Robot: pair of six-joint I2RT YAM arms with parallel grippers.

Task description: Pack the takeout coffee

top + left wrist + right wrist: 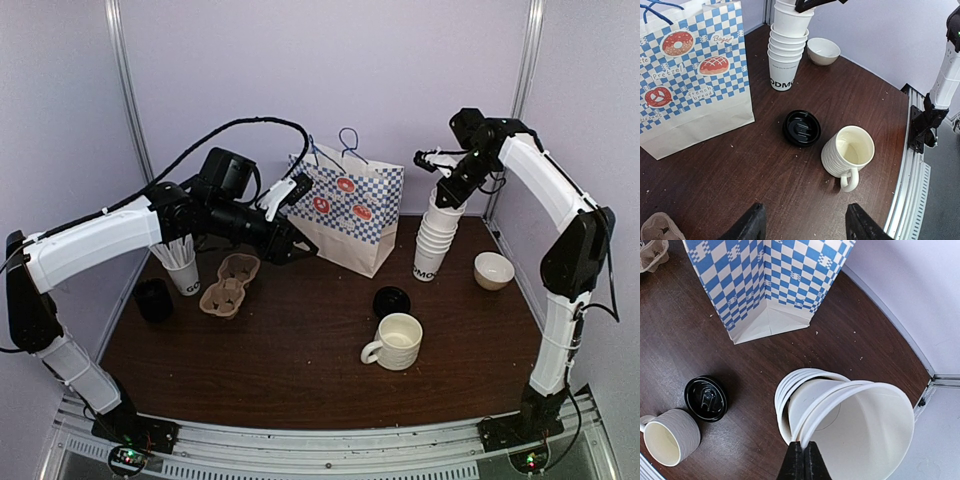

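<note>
The top paper cup (865,432) of the stack (432,245) at the far right of the counter (300,365) is pinched by its rim in the right pincer (801,452), whose fingers are drawn narrow on it. The cup is tilted, with its base nested in the stack. A loose black lid (801,128) is seen lying just beside the mug (850,152), in front of the checked paper bag (690,75). The left pincer (807,224) is held wide and empty above the counter, near the cardboard cup carrier (229,284).
</note>
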